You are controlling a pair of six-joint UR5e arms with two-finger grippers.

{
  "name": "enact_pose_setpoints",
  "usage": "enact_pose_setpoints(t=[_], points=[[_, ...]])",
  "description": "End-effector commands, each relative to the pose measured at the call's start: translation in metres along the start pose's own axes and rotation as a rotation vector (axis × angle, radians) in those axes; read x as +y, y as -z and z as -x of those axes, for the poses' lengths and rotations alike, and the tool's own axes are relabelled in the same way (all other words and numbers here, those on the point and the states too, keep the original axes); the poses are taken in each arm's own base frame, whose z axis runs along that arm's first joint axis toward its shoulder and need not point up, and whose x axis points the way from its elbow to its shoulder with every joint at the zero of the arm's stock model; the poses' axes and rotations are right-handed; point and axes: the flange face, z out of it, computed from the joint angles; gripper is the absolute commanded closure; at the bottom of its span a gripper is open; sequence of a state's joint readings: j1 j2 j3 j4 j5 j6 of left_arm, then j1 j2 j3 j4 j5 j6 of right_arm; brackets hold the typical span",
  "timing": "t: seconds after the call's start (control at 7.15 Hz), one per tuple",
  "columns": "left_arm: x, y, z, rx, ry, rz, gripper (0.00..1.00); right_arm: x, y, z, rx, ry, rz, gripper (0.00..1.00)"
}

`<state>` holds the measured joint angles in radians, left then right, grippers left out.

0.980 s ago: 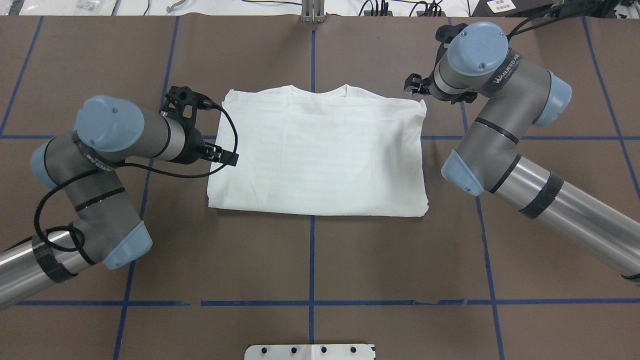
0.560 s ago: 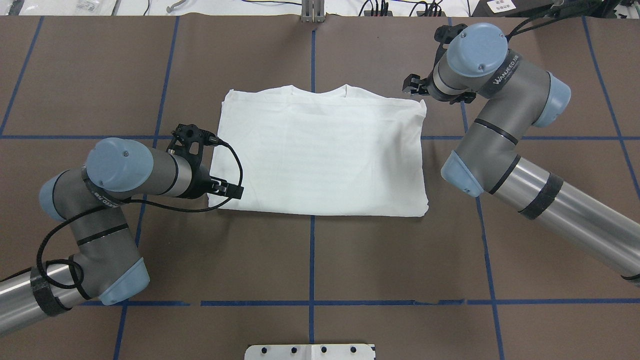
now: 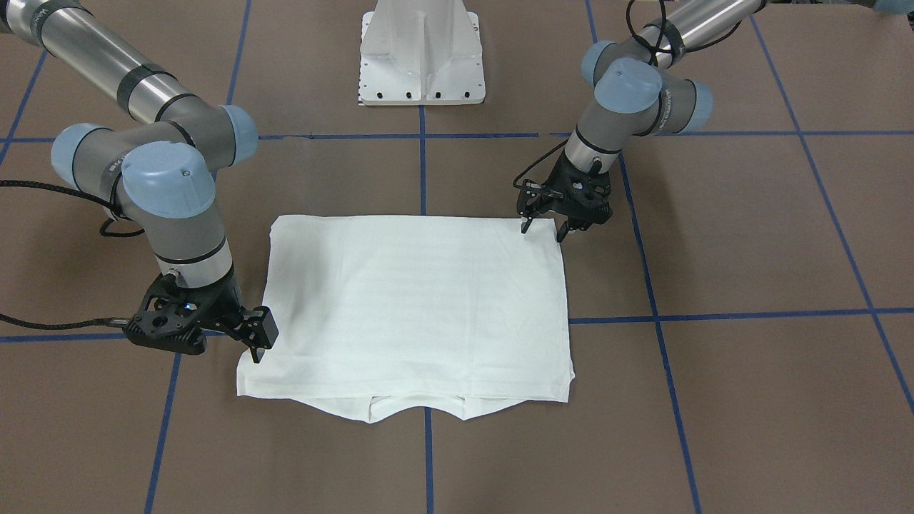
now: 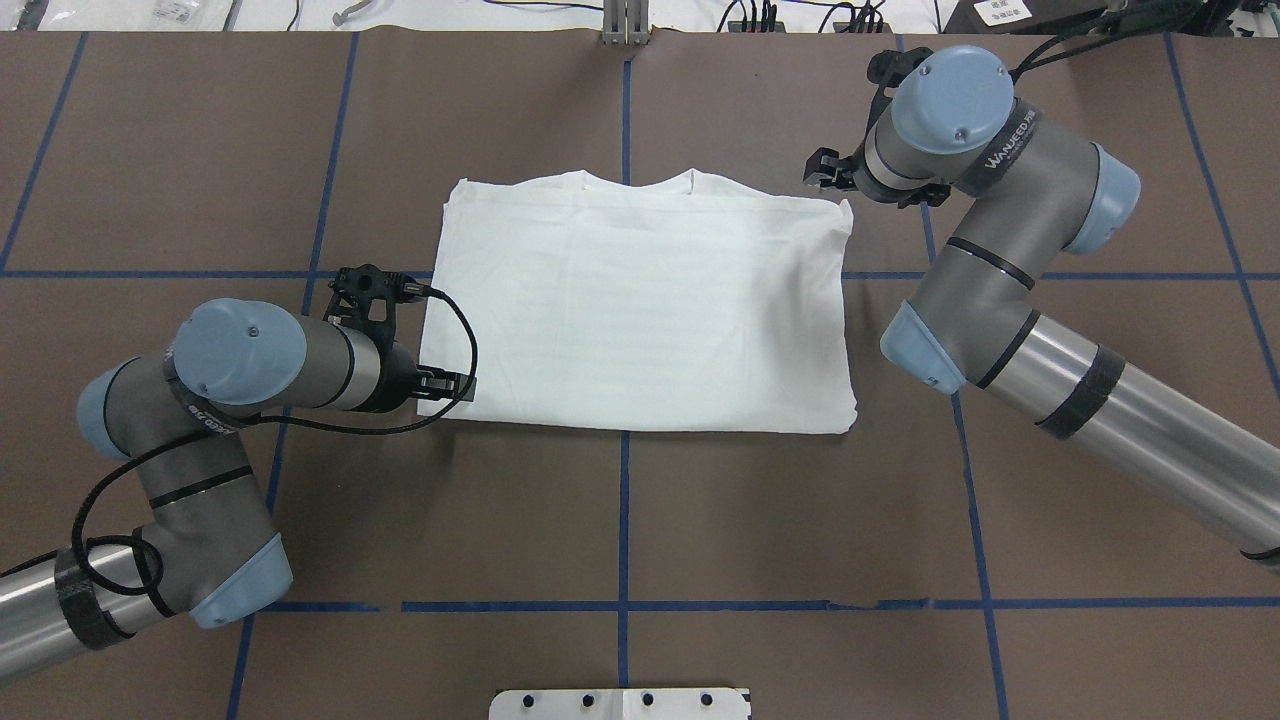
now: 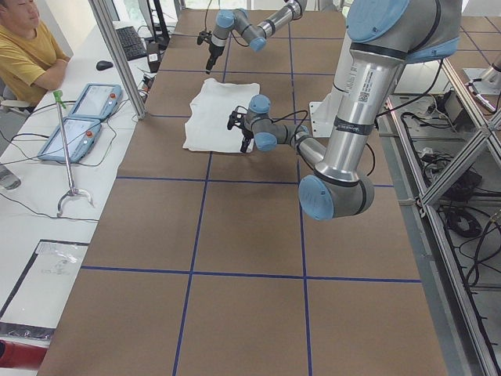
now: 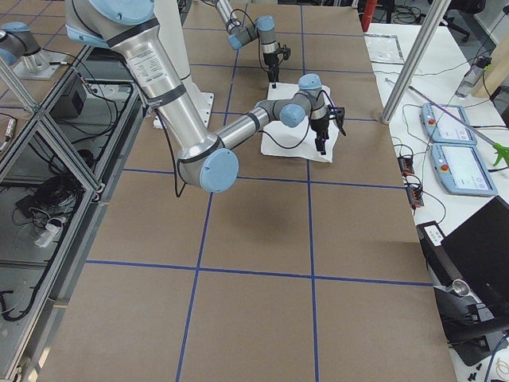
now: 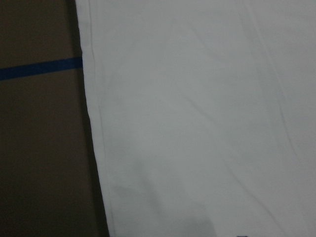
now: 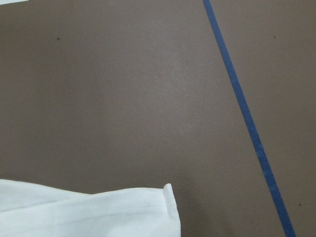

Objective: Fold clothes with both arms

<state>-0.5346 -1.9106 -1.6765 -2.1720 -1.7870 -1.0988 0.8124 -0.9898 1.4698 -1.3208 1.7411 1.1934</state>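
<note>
The clothes are one white shirt, folded into a flat rectangle mid-table with its collar on the far side from the robot. My left gripper points down at the near-left corner, open, one finger on each side of the hem. In the left wrist view the shirt fills most of the frame. My right gripper hangs low by the shirt's far-right corner, looks open and holds nothing. The right wrist view shows that shirt corner at its bottom edge.
The white pedestal base stands at the robot's side of the brown, blue-taped table. Off the table's far side, a person sits at a bench with two teach pendants.
My left arm slid along the shirt's left edge toward the robot, from mid-edge to the near-left corner. The right arm and the shirt have stayed almost still.
</note>
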Motion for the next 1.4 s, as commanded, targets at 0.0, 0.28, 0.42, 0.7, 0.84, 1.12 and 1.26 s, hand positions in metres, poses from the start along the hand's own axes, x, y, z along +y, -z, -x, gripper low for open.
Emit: enact_pose_setpoints(t=[0.0, 0.28, 0.42, 0.7, 0.84, 1.12, 1.26], points=[[0.004, -0.002, -0.002, -0.002, 0.004, -0.001, 0.37, 0.0, 0.001, 0.002, -0.003, 0.001, -0.001, 0.0], [0.012, -0.005, -0.008, 0.003, 0.004, 0.009, 0.68, 0.0, 0.001, 0.001, -0.002, 0.001, 0.0, 0.0], [0.014, -0.005, -0.008, 0.003, 0.001, 0.011, 0.82, 0.0, 0.002, 0.004, -0.006, 0.003, -0.002, 0.0], [0.014, -0.001, -0.011, 0.007, -0.008, 0.003, 1.0, 0.0, 0.002, 0.004, -0.006, 0.003, 0.0, 0.0], [0.021, 0.012, -0.001, 0.011, -0.042, 0.003, 1.0, 0.0, 0.003, 0.005, -0.008, 0.002, -0.001, 0.0], [-0.007, 0.054, 0.065, -0.061, -0.232, -0.06, 1.0, 0.002, 0.003, 0.007, -0.011, -0.008, 0.001, 0.0], [-0.047, 0.063, 0.113, -0.145, -0.294, -0.098, 1.0, 0.006, 0.005, 0.011, -0.019, -0.005, 0.001, 0.0]])
